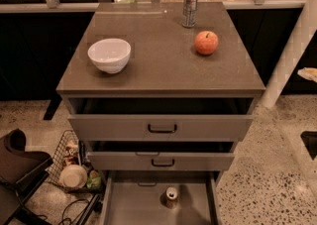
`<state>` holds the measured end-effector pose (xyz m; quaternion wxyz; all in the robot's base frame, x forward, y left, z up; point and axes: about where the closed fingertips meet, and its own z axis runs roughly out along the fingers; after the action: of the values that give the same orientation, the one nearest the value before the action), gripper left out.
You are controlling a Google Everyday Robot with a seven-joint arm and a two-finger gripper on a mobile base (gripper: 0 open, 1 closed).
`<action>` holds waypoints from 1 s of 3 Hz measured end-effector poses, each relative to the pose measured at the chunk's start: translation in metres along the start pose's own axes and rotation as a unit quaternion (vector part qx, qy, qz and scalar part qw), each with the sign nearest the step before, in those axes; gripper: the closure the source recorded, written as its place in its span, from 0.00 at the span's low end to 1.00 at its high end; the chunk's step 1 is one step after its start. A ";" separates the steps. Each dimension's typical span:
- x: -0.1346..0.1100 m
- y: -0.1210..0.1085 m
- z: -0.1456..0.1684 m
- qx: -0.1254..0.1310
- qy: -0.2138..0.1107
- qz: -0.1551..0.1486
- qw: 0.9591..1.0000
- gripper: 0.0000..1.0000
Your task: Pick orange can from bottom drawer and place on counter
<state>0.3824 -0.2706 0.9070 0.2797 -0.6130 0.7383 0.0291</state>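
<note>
The orange can point(171, 196) stands upright on the grey floor of the open bottom drawer point(133, 204), near its back and right of centre; its silver top faces up. The counter point(158, 65) is the grey-brown top of the drawer cabinet. Of my gripper point(308, 74) only a pale tip shows at the right edge, beside the white post point(292, 55). It is level with the counter's front, well above and to the right of the can, and touches nothing.
On the counter stand a white bowl point(109, 54) at the left, a red apple point(206, 42) at the right and a tall slim silver can point(189, 7) at the back. The two upper drawers point(161, 127) are part-open. A wire basket point(74, 167) of clutter and a dark chair point(17, 169) sit on the floor at the left.
</note>
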 end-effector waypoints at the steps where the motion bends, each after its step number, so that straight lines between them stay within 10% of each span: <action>1: 0.043 0.043 0.040 0.013 -0.026 -0.009 1.000 0.00; 3: 0.046 0.041 0.048 0.022 -0.038 -0.003 0.999 0.00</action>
<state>0.3590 -0.2830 0.8337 0.3212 -0.6070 0.7260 0.0354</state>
